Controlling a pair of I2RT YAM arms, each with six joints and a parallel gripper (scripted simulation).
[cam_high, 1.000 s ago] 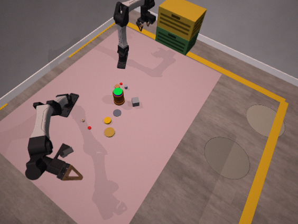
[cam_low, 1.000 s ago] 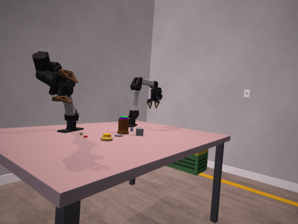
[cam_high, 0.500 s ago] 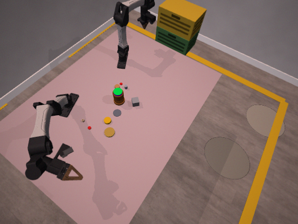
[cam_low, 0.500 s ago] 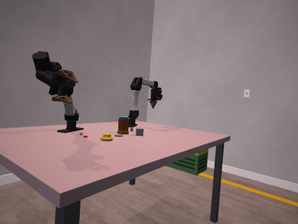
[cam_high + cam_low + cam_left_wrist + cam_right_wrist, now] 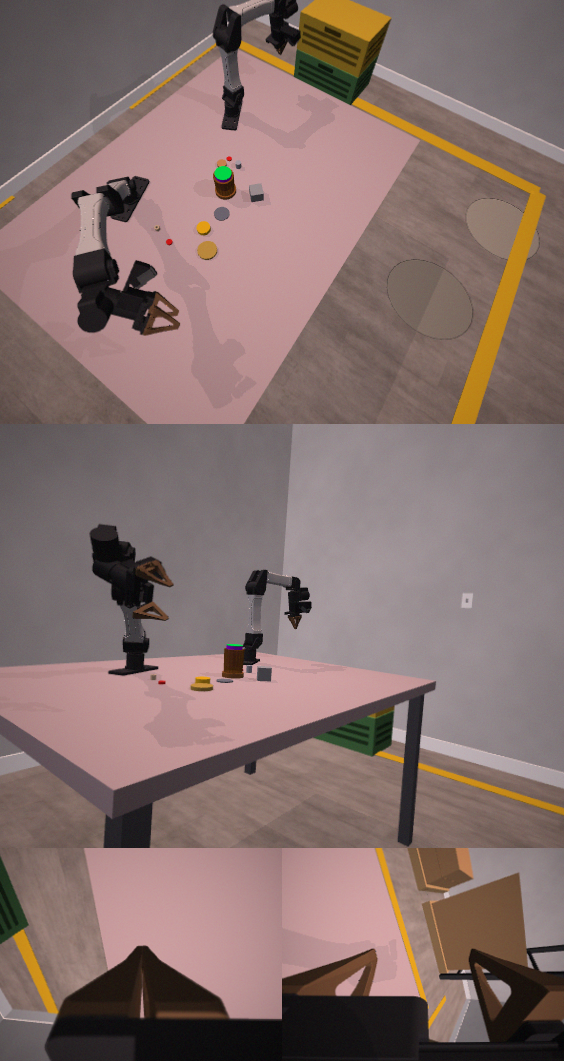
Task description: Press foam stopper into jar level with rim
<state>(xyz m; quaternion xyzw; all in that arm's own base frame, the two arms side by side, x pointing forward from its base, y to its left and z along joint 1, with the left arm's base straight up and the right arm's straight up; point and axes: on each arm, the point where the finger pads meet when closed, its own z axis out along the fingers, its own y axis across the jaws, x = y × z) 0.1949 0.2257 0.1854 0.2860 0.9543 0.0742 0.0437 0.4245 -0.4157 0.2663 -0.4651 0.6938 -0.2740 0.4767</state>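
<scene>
The left pincer (image 5: 282, 51) (image 5: 296, 626) (image 5: 142, 954) was clenched on nothing, fingertips together and pointed down. The right pincer (image 5: 178, 318) (image 5: 170, 602) (image 5: 423, 954) was released, fingers wide apart. Both were raised above the worktop (image 5: 300, 225) (image 5: 310, 694) (image 5: 191, 905) (image 5: 325, 896), well apart from the jar (image 5: 225, 189) (image 5: 233, 661).

The brown jar stood upright on the worktop, between the arm bases. The stopper (image 5: 223, 173) (image 5: 234, 646) was at its mouth, with a green top above a purple band; its exact level against the rim could not be determined.

A grey cube (image 5: 256, 193) (image 5: 264, 673) and a grey disc (image 5: 221, 213) (image 5: 224, 680) lay near the jar. A yellow disc (image 5: 203, 228) (image 5: 202, 680) and a larger gold disc (image 5: 207, 250) (image 5: 201, 687) lay farther out.

The worktop surface was plain pink. The floor (image 5: 350, 280) (image 5: 310, 814) was grey-brown, wood-grained, marked by a yellow line (image 5: 480, 360) (image 5: 465, 778). A yellow crate (image 5: 345, 25) was stacked on a green crate (image 5: 325, 75) (image 5: 360, 734). The walls were grey; one carried a white plate (image 5: 467, 600).

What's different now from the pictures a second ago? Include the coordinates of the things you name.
The left gripper (image 5: 281, 52) (image 5: 295, 627) (image 5: 142, 954) shut its fingers, with nothing between them. The right gripper (image 5: 178, 318) (image 5: 170, 602) (image 5: 423, 954), still open, swung and turned toward the right side of the top picture. Nothing was picked up or let go. The jar (image 5: 225, 189) (image 5: 233, 662) and stopper (image 5: 223, 173) (image 5: 234, 645) stayed put.
</scene>
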